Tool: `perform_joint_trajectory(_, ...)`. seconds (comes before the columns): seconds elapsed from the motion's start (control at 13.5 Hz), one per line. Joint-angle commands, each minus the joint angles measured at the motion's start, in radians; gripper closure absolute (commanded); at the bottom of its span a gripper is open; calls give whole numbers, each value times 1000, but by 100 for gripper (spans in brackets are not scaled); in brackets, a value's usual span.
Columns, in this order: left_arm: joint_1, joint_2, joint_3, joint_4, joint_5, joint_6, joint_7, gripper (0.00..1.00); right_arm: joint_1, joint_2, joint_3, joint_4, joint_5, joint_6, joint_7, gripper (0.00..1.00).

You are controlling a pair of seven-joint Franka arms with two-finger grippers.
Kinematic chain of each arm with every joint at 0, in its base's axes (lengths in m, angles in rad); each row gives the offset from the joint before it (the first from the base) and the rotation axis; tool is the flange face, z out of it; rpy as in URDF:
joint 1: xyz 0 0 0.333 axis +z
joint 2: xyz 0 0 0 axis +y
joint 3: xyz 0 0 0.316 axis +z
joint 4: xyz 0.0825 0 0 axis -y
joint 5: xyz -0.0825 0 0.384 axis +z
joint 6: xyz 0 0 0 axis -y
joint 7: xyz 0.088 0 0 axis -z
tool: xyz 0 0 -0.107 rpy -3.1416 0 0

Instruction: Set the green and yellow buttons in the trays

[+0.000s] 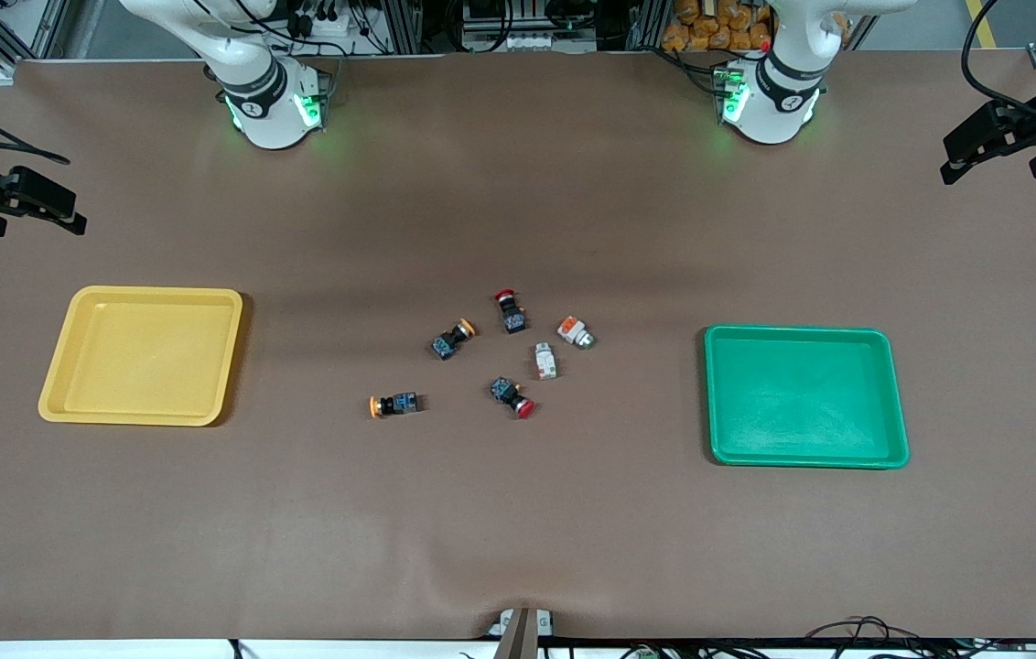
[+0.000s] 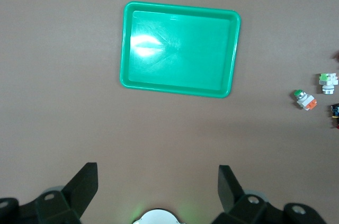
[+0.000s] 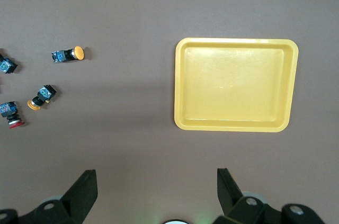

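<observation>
The yellow tray [image 1: 143, 355] lies empty toward the right arm's end of the table, and the green tray [image 1: 806, 398] lies empty toward the left arm's end. Between them lie two yellow-capped buttons [image 1: 454, 339] [image 1: 393, 405] and two white-and-orange green-capped buttons [image 1: 576, 331] [image 1: 545, 361]. My left gripper [image 2: 158, 173] is open and empty, high over the table near its base, with the green tray [image 2: 180, 49] in its view. My right gripper [image 3: 157, 179] is open and empty, high near its base, with the yellow tray [image 3: 235, 83] in its view. Both grippers show in the front view.
Two black switches with red caps [image 1: 510, 311] [image 1: 512, 396] lie among the buttons. My black grippers hang over both ends of the table. The arm bases [image 1: 271, 105] [image 1: 770, 96] stand along the table's edge farthest from the front camera.
</observation>
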Motion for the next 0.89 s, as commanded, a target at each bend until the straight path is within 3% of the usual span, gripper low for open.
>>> perform_joint_trajectory(0.0,11,9,-2,29,17,-35,-8,0,-16,0,13,8,1,-2,-3,0)
perform_joint_trajectory(0.52,-6,76,-29,84,2,-60,-8,0,-24,3,10,4,1,5,-3,0)
perform_joint_trajectory(0.81,-11,183,-187,76,0,-23,-139,0,-26,3,10,4,1,4,-3,0)
